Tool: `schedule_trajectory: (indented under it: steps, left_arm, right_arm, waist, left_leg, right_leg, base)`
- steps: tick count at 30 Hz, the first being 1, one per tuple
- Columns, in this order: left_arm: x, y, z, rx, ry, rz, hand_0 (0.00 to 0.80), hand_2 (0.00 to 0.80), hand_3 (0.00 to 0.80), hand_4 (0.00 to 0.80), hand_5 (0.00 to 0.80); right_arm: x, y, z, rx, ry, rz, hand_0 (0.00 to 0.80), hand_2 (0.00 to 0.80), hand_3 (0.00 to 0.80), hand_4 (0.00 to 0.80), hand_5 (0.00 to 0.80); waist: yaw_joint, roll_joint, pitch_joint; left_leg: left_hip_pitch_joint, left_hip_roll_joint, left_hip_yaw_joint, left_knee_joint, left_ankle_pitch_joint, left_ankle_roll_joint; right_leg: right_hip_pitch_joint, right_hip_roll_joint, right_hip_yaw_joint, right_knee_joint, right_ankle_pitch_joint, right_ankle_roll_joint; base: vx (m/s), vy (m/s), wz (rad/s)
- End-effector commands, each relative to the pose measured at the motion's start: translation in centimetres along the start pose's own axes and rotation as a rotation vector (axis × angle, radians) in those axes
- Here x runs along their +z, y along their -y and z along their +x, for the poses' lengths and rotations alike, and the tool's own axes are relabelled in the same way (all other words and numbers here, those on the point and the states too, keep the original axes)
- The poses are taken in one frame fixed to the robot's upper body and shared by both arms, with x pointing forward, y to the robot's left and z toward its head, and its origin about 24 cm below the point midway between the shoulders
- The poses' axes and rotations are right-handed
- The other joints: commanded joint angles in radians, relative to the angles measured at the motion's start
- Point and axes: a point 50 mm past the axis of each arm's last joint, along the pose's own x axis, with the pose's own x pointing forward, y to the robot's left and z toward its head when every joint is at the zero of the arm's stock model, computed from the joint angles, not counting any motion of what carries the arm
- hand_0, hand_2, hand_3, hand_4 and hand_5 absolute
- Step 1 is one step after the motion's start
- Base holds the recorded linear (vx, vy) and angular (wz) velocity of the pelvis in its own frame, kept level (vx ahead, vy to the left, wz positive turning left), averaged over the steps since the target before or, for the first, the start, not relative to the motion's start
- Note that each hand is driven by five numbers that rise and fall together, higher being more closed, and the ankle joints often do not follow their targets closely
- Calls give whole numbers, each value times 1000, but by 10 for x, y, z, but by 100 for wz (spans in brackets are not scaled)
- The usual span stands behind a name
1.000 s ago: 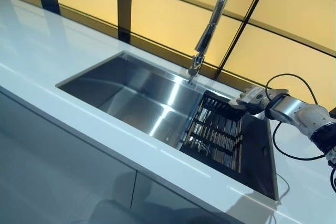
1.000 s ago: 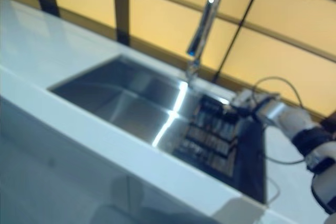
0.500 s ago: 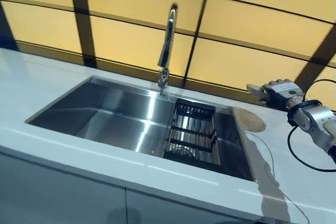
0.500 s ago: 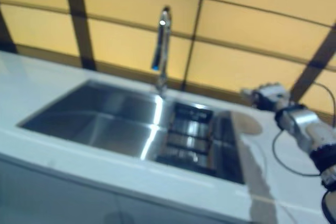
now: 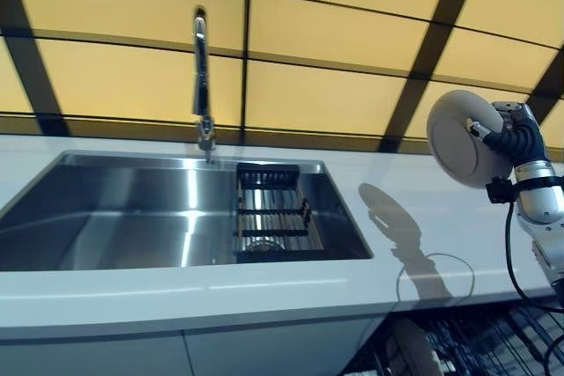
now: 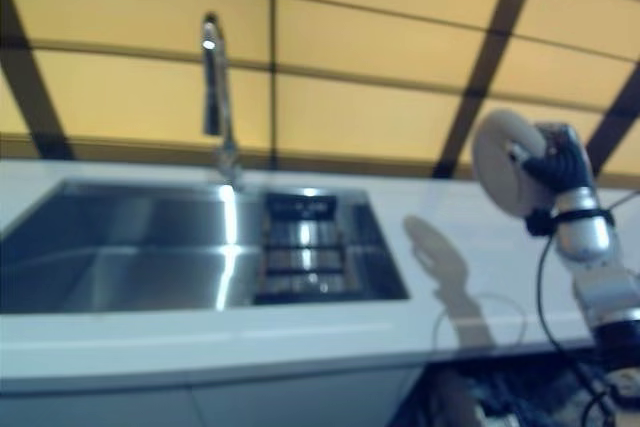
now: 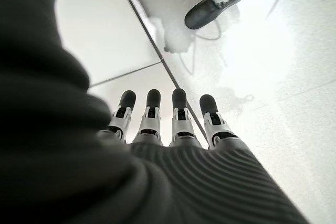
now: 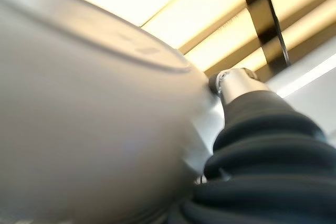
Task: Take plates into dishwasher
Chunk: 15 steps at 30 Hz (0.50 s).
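A round white plate point(image 5: 460, 138) is held up on edge above the white counter point(image 5: 414, 209) at the right, its underside facing the sink. My right hand point(image 5: 515, 134) is shut on its rim; the plate fills the right wrist view point(image 8: 94, 103). My left hand point(image 7: 173, 124) shows only in its own wrist view, fingers straight, empty, hanging over the pale floor. The dark wire rack of the open dishwasher point(image 5: 476, 345) shows below the counter's front edge at the lower right.
A steel sink point(image 5: 106, 217) is set in the counter, with a tall faucet point(image 5: 203, 77) behind it. A black drying rack point(image 5: 271, 217) sits in its right end. Yellow wall panels with dark strips rise behind the counter.
The camera has swung, so the whole picture shifted. The plate lay flat on the counter beside the sink; now my right hand holds it raised and upright.
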Motion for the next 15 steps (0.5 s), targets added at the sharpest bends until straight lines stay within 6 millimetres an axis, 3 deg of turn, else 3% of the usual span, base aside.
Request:
schedule_trajectory:
  steps: [1,6,9,15]
  left_arm:
    - [2,-15,2,48,16,19,0,0,0,0,0]
    - [3,-16,2,39,32,5,0,0,0,0,0]
    - [6,-18,2,39,39,4,0,0,0,0,0]
    - [10,-24,3,62,42,18,0,0,0,0,0]
  right_arm:
    - [18,5,2,-85,82,308,800,800,800,800,800]
    - [15,-6,-8,-100,65,566,800,800,800,800,800]
    - [11,-9,-13,-113,45,605,800,800,800,800,800]
    - [-13,-7,-29,-152,-71,766,800,800,800,800,800]
  waist:
    - [18,-56,-71]
    - [28,-71,-92]
    - [24,-80,-103]
    - [-9,-101,-117]
  left_leg:
    - [-24,-94,-53,2,-90,13]
    - [-45,-74,27,8,-100,14]
    - [-53,-61,76,8,-96,11]
    - [-46,-28,145,1,-87,-5]
  right_leg:
    - [48,-112,14,-53,89,22]
    - [132,-167,-12,-47,93,41]
    - [158,-186,-23,-55,108,57]
    - [164,-149,-39,-113,85,63]
  base:
    - [-122,-52,-46]
    - [-118,-90,-110]
    - [-96,-137,-56]
    - [-99,-222,-75]
